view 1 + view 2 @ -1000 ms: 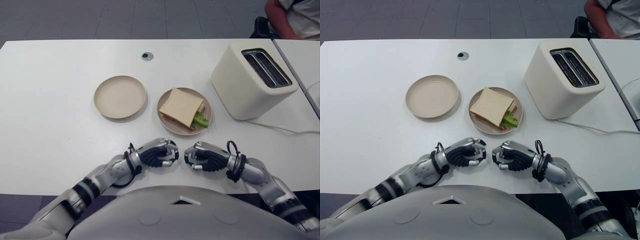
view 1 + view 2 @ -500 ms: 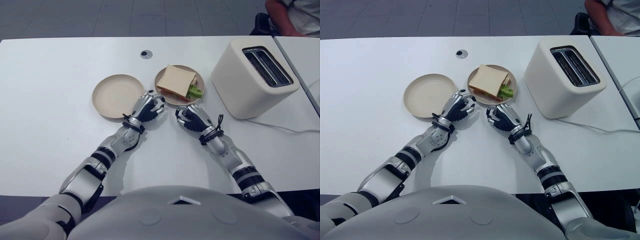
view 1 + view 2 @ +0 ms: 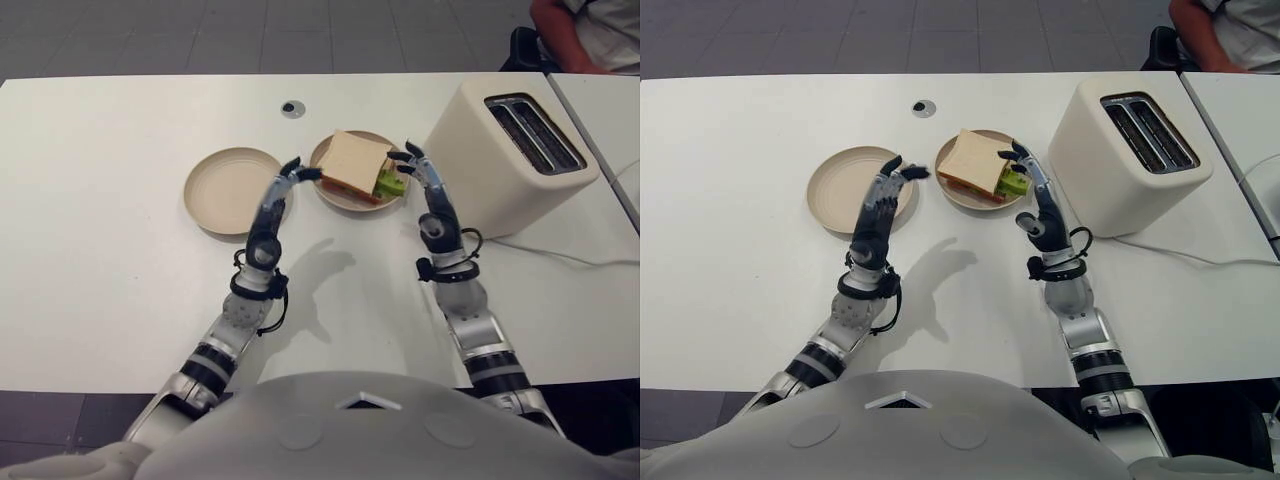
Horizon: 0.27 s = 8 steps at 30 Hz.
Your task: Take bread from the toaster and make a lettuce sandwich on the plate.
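My left hand: fingers spread, holding nothing — just left of the plate.
My right hand: spread too, empty — right of the sandwich.

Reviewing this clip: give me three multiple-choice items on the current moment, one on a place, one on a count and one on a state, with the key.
1. Where does the sandwich lie?
A) on the plate nearer the toaster
B) inside the toaster's slots
C) on top of the toaster

2. How many plates are out?
A) one
B) two
C) three

3. How are the left hand and right hand?
A) both open, holding nothing
B) both shut on bread
C) one shut on the sandwich

Key:
1 A, it sits on the plate next to the toaster.
2 B, an empty plate lies left of that one.
3 A, fingers are spread on either side of the sandwich.
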Available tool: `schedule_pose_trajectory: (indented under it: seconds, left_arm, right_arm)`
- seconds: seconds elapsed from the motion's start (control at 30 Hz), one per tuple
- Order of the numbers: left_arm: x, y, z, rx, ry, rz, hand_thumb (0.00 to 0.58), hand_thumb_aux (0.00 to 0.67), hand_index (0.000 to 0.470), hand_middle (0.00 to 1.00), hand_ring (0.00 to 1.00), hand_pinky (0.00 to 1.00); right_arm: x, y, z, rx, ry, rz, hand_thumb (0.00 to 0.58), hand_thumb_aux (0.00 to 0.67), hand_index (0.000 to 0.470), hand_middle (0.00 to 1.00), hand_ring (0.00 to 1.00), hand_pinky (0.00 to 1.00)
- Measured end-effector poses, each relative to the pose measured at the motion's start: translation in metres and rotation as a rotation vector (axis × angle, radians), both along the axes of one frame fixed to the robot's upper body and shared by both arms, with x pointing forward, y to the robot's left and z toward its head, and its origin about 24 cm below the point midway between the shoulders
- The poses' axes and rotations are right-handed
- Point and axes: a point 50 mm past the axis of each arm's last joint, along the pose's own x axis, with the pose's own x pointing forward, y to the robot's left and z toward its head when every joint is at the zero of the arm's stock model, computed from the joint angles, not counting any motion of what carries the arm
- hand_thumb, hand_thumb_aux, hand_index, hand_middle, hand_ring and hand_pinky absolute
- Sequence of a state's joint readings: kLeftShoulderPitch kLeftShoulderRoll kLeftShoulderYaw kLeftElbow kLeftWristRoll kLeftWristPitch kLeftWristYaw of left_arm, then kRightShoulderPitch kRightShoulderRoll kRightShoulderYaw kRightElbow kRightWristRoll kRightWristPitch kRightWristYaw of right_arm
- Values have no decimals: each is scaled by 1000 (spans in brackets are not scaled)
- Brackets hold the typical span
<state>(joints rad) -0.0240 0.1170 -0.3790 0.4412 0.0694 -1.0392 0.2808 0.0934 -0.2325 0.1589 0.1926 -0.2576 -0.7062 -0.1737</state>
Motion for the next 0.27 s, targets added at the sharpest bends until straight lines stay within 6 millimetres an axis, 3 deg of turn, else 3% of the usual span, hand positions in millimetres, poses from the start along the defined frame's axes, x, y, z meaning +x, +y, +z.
schedule_pose_trajectory:
  seconds: [0.1, 0.27]
  left_arm:
    - [4, 3, -8, 23, 21, 58, 0, 0, 0, 0, 0, 0]
    - [3, 0, -8, 54, -11, 69, 0, 0, 0, 0, 0, 0]
  right_arm:
    - [0, -1, -9, 12, 36, -20, 0, 0, 0, 0, 0, 0]
    - [3, -6, -6, 24, 19, -43, 0, 0, 0, 0, 0, 0]
